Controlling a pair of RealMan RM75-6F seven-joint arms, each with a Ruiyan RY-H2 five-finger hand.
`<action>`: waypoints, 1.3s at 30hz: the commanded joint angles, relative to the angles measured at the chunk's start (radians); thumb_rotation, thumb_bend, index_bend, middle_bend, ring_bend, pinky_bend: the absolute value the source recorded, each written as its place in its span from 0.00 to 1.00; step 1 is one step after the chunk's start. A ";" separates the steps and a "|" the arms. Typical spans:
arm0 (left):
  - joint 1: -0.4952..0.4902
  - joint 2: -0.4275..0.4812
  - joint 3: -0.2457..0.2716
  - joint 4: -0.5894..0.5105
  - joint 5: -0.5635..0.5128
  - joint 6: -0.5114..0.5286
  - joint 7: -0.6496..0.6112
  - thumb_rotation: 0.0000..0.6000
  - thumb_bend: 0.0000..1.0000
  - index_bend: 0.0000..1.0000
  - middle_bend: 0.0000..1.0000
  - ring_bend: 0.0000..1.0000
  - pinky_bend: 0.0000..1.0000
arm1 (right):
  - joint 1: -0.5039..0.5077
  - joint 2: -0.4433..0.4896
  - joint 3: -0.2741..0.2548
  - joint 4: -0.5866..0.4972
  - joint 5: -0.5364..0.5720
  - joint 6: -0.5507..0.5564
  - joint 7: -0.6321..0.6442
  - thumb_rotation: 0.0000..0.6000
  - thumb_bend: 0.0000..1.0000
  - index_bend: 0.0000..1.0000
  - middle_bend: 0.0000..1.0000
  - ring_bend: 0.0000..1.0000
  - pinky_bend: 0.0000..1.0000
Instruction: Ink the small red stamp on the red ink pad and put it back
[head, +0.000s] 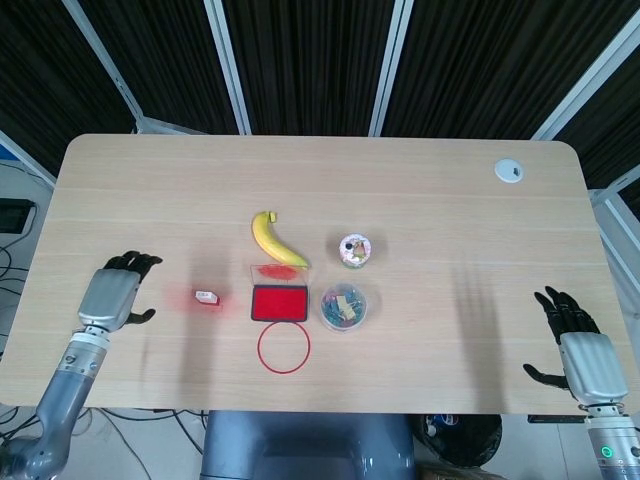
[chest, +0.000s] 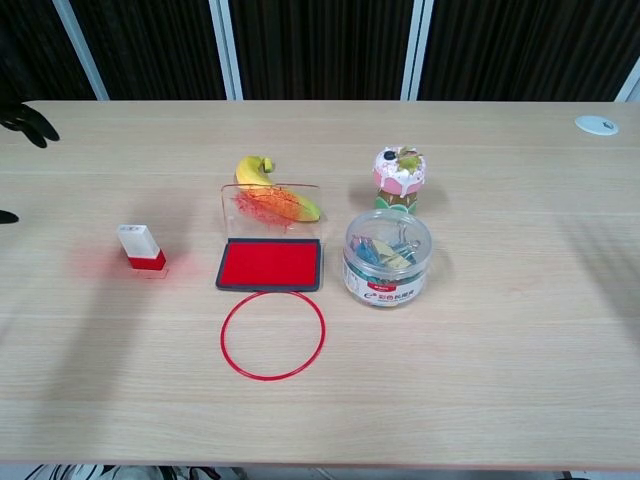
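Reach stage: the left hand hovers empty, fingers apart, near the untouched small red stamp, which stands left of the red ink pad; next comes gripping it; right hand idle, open.

Head overhead, chest low — shared table

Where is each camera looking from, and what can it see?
Head view: high above, looking straight down on the whole table; left robot hand and right robot hand show.
Chest view: low at the near edge, looking across toward the dark wall; only left fingertips peek in.
Both share the small red stamp, red ink pad, red ring, banana and clip jar.
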 joint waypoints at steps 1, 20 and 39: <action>-0.032 -0.036 -0.003 0.030 -0.034 -0.028 0.031 1.00 0.13 0.24 0.24 0.15 0.24 | 0.001 0.002 0.000 -0.002 0.003 -0.003 0.002 1.00 0.08 0.00 0.00 0.00 0.18; -0.171 -0.214 0.006 0.166 -0.136 -0.103 0.156 1.00 0.21 0.35 0.36 0.22 0.31 | 0.004 0.008 0.004 -0.009 0.012 -0.014 0.022 1.00 0.10 0.00 0.00 0.00 0.18; -0.221 -0.277 0.038 0.210 -0.200 -0.103 0.199 1.00 0.27 0.43 0.42 0.22 0.31 | 0.006 0.009 0.006 -0.017 0.011 -0.013 0.029 1.00 0.10 0.00 0.00 0.00 0.18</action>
